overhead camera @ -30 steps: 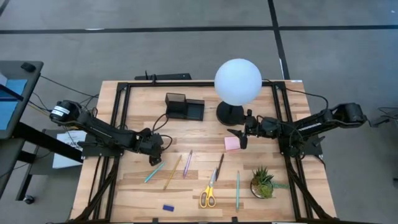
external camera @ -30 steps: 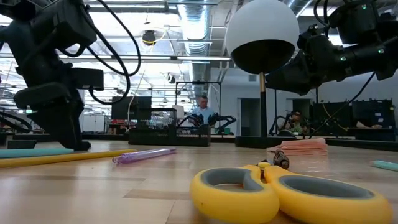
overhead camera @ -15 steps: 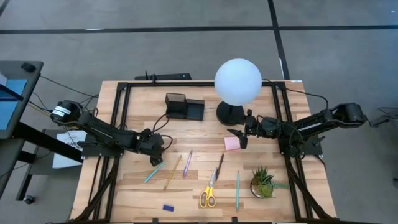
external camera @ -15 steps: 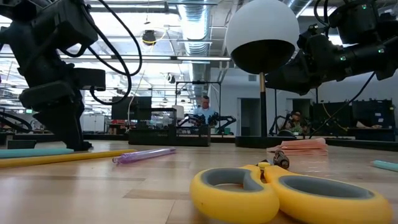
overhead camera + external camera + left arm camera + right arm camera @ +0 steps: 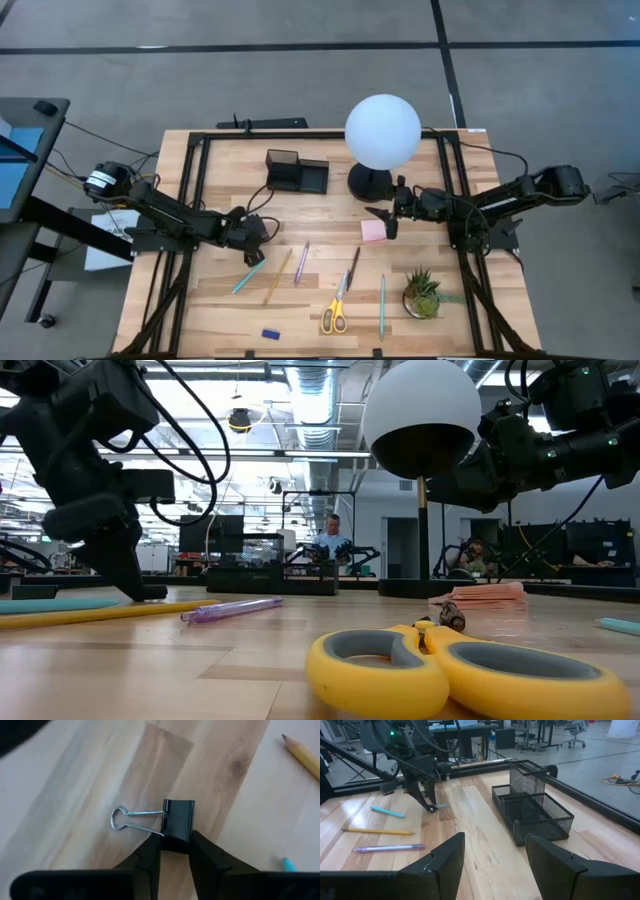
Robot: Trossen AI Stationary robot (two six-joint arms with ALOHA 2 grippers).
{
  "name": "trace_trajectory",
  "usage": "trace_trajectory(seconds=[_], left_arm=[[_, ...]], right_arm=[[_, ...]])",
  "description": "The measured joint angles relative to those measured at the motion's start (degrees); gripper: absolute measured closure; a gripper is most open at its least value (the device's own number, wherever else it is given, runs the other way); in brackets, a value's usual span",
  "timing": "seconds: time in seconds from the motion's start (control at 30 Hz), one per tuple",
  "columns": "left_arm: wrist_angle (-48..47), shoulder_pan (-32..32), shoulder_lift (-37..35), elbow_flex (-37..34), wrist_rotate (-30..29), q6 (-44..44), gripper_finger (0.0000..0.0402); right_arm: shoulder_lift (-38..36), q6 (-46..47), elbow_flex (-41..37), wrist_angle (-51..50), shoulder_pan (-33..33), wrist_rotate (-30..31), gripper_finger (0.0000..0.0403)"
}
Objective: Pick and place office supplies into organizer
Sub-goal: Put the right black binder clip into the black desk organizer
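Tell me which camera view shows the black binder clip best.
The left wrist view: the black binder clip fills mid-frame, its wire handles plain, the left gripper closed on its body. The right wrist view shows it only as a speck far off. In the high and low views the gripper hides it.

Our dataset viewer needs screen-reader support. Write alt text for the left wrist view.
The left gripper pinches the black body of a binder clip lying on the wooden table, its wire handles pointing away. A yellow pencil tip shows at the edge.
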Motion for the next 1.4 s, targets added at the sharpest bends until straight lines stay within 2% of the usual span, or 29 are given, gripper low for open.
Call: trace_trajectory(seconds=[0.17,0.27,0.47,0.67,0.93,1.13,1.4], left_arm=[[1.7,0.2,0.2,1.1,-9.5,3.2,0.0319],[3.0,1.3,0.1,2.0,-13.0,5.6,0.0316],[6.6,8.2,0.1,3.4,-19.7,12.0,0.0335],[17.7,18.0,0.0,3.8,-16.4,24.5,0.0326],[20.2,27.4,1.6,3.9,-9.3,26.9,0.0324],[22.6,30.2,5.4,3.8,-9.2,28.1,0.0289],[26.7,30.4,8.5,3.9,-11.3,28.1,0.0238]], right_arm=[[0.0,0.0,0.0,0.0,0.0,0.0,0.0198],[0.0,0.0,0.0,0.2,0.0,0.0,0.0198],[0.0,0.0,0.0,0.5,-0.1,0.0,0.0198],[0.0,0.0,0.0,0.5,-0.1,0.0,0.0198],[0.0,0.0,0.0,0.5,-0.1,0.0,0.0198],[0.0,0.0,0.0,0.1,-0.1,0.0,0.0198],[0.0,0.0,0.0,0.0,-0.1,0.0,0.0198]])
